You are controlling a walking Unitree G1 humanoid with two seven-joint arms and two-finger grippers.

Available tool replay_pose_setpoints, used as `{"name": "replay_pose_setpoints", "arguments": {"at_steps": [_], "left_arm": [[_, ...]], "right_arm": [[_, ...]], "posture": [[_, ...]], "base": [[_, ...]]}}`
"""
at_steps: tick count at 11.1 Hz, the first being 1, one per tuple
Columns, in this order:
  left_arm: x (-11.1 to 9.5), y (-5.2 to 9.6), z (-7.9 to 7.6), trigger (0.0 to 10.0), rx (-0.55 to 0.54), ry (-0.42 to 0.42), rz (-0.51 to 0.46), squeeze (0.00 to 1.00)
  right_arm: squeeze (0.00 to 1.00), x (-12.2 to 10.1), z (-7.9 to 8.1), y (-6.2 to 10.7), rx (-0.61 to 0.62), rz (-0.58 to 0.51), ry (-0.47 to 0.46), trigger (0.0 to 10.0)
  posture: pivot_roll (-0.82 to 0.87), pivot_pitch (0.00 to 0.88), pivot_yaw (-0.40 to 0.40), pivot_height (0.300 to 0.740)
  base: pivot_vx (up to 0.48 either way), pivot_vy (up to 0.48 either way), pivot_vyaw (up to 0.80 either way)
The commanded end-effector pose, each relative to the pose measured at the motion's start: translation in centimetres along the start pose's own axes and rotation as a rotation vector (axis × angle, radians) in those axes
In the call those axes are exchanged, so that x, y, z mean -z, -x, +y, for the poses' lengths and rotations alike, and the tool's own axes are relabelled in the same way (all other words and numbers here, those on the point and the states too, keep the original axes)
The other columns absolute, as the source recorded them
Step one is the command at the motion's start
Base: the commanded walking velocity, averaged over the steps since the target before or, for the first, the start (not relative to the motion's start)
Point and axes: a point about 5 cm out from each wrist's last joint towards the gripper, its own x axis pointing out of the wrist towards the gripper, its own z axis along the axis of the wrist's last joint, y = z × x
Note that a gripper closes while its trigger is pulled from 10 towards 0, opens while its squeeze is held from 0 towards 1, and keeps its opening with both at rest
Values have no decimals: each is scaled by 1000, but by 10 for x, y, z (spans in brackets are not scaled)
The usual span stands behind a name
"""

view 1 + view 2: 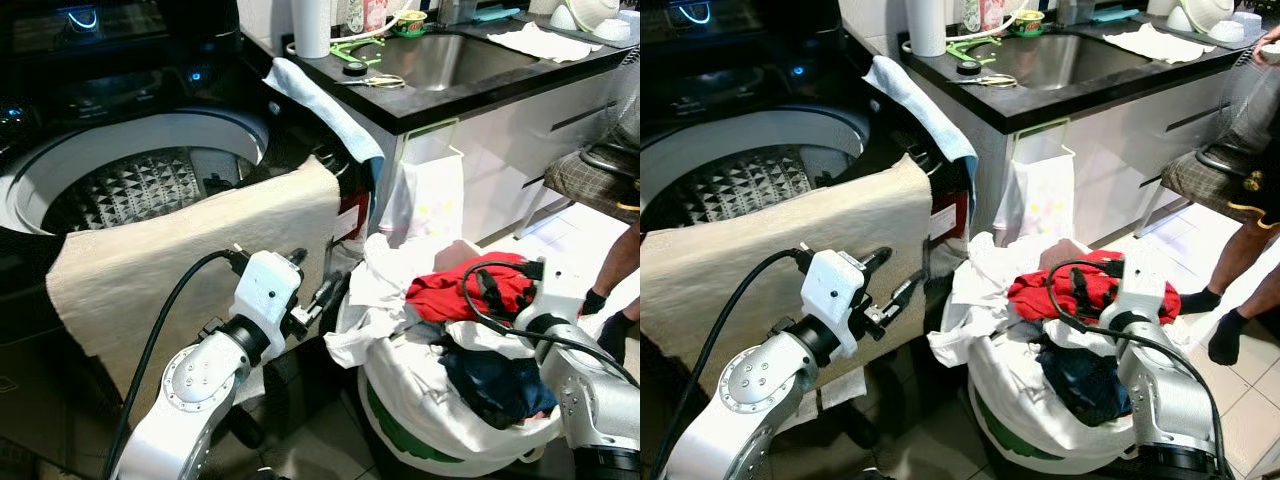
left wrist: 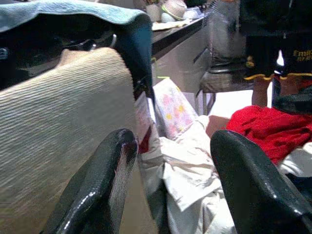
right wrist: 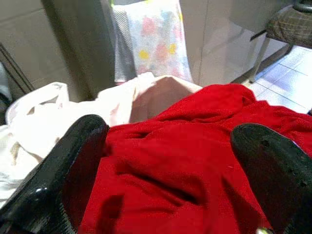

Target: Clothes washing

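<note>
Reaching: right gripper [image 3: 165, 161] hovers wide open over the red garment [image 1: 455, 290], near right.
Laundry: piled in the white bag [image 1: 430, 415], just right of the washing machine [image 1: 140, 170].
Left gripper [image 2: 170, 180]: spread wide, empty, beside the beige towel [image 1: 190, 250] draped over the washer rim.
Risk: a shallow pinch could slip, or drag white clothes along.
Snag: cable near the red cloth.

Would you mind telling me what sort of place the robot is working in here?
Probably a home kitchen or laundry corner: a top-loading washing machine stands beside a counter with a steel sink, and a full laundry basket sits on the floor.
</note>
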Motion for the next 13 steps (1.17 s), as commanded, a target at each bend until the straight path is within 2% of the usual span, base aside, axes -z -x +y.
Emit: {"name": "replay_pose_setpoints", "arguments": {"at_steps": [1, 4, 6, 7, 8, 10, 11, 12, 13], "left_arm": [[-3, -2, 4, 10000, -25, -18, -16, 0], [-5, -2, 4, 10000, -8, -8, -36, 0], [-4, -1, 3, 10000, -5, 7, -43, 0], [1, 5, -1, 10000, 56, 9, -14, 0], [8, 10, -2, 10000, 94, 8, 27, 0], [14, 17, -1, 10000, 132, -9, 62, 0], [15, 18, -3, 10000, 159, -2, 69, 0], [14, 18, -5, 10000, 185, 6, 62, 0], [12, 19, -8, 10000, 208, 23, 49, 0]], "right_arm": [[0, -7, 7, 0, -26, -42, 10, 10000], [0, -7, 10, 0, -47, -44, 8, 10000], [0, -2, 14, 1, -86, -15, 35, 10000], [0, 2, 12, 2, -98, 12, 63, 10000], [0, 4, 6, 1, -57, 25, 74, 10000], [0, 2, 2, -3, -52, 28, 66, 10000], [553, 3, 3, -2, -75, 53, 64, 10000], [1000, 8, 1, -2, -69, 97, 58, 10000], [1000, 16, -13, -6, 27, 133, 32, 10000]], "posture": [[-23, 0, 15, 719], [-25, 0, 16, 719], [-25, 0, 19, 719], [-25, 0, 18, 719], [-24, 0, 16, 719], [-21, 0, 11, 719], [-21, 0, 9, 719], [-21, 0, 7, 719], [-23, 0, 10, 719]], "base": [[0, 0, 0], [0, 0, 0], [221, 0, 0], [0, 0, 0], [0, 0, 0], [0, 0, 0], [0, 0, 0], [0, 0, 0], [0, 0, 0]]}}
